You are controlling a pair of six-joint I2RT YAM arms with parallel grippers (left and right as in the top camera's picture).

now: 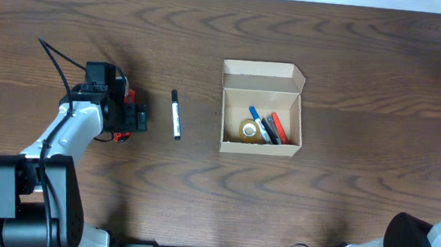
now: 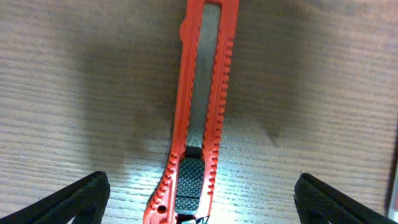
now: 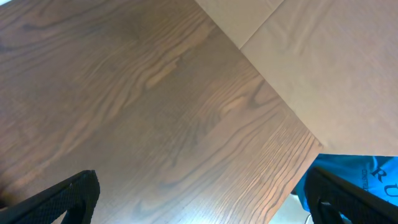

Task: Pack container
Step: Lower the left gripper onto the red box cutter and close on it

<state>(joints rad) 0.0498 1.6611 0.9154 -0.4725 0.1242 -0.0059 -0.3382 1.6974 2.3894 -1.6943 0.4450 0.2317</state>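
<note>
One container (image 1: 259, 149) sits mid-surface (image 1: 340, 204), mouth up, long axis left to right, flap lid (image 1: 262, 70) at its far edge. It holds one tape roll (image 1: 249, 130) and what look like three pens (image 1: 267, 128). One marker (image 1: 175, 114) lies to its left, its print unreadable. One red utility knife (image 2: 199, 106) lies under the spread left claw (image 2: 199, 205). The right claw (image 3: 205, 202) is spread and holds nothing.
</note>
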